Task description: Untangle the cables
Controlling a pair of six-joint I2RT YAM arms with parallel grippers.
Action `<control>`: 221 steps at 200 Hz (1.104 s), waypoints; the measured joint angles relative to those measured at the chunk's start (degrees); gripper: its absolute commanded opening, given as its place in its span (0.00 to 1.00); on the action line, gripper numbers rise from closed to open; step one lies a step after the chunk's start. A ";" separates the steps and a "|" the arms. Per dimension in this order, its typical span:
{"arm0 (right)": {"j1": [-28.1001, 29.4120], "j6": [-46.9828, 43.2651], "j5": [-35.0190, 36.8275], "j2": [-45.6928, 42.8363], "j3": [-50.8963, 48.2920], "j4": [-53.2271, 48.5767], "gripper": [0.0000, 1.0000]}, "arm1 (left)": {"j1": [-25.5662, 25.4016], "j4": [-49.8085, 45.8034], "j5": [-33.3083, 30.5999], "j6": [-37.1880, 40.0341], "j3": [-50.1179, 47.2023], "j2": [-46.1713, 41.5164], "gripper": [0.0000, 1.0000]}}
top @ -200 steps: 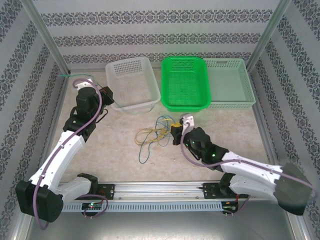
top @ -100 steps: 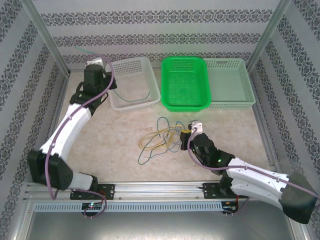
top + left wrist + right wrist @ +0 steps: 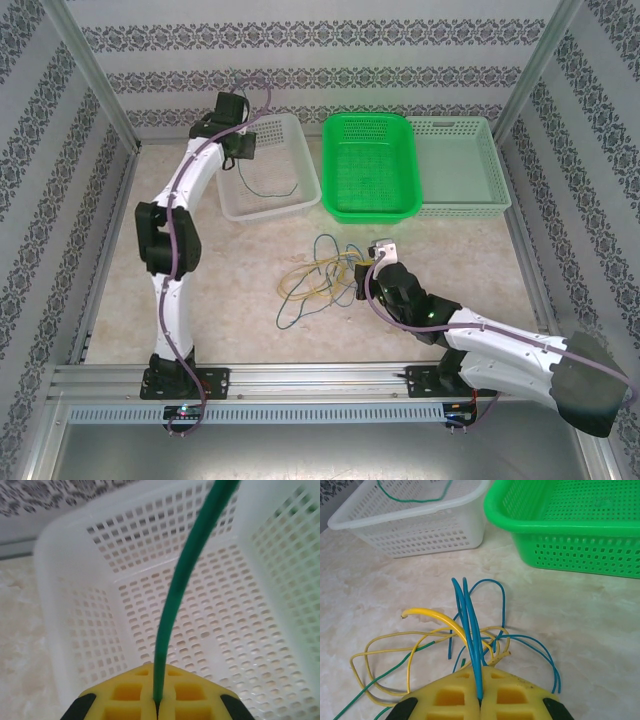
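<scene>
Cables are lying in a loose tangle on the marble-look table, just toward 6 o'clock from the centre of the top view, and we are counting yellow, blue and green strands looping over one another there. At the tangle's 3 o'clock edge we are seeing the right gripper sitting low. In its wrist view its pads are pressing together on a blue cable, which is rising from the closed seam toward 12 o'clock as a narrow doubled loop. A yellow cable is arching across that loop from 9 o'clock, more yellow loops are spreading toward 8 o'clock, and a green strand is trailing off toward 7 o'clock. Up at 11 o'clock in the top view we are finding the left gripper hanging over the 10 o'clock part of the white basket. Its jaws are clamping a green cable, which is running from between them toward 12 o'clock in the left wrist view. From above, that cable is drooping into the basket and curving across its floor. A bright green basket is sitting just at 3 o'clock of the white one, and a pale mint basket is standing right beside it, again at 3 o'clock.
</scene>
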 measured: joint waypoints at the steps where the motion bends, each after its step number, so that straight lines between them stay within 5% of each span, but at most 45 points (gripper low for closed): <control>1: 0.00 0.02 0.00 -0.02 0.02 -0.02 0.00 | 0.00 0.00 0.00 0.00 0.00 0.00 0.26; 20: 0.00 0.02 0.13 -0.02 0.28 -0.13 0.00 | 0.07 -3.67 0.28 0.90 4.28 4.63 0.68; 61: -0.74 0.02 0.11 1.44 1.18 -0.55 0.01 | 0.07 -9.38 0.92 0.39 4.79 5.66 1.00; 180: -1.51 -0.02 -1.05 7.21 4.31 -0.68 0.02 | 2.73 -6.97 0.31 -6.95 -19.28 -13.18 0.94; 200: -1.53 -0.04 -1.05 7.17 4.31 -0.70 0.02 | 2.95 -6.99 2.05 -8.11 -22.58 -11.74 0.88; 221: -1.53 -0.02 -1.05 6.38 4.31 -0.76 0.02 | 2.95 -6.75 4.35 -8.61 -22.75 -9.31 0.65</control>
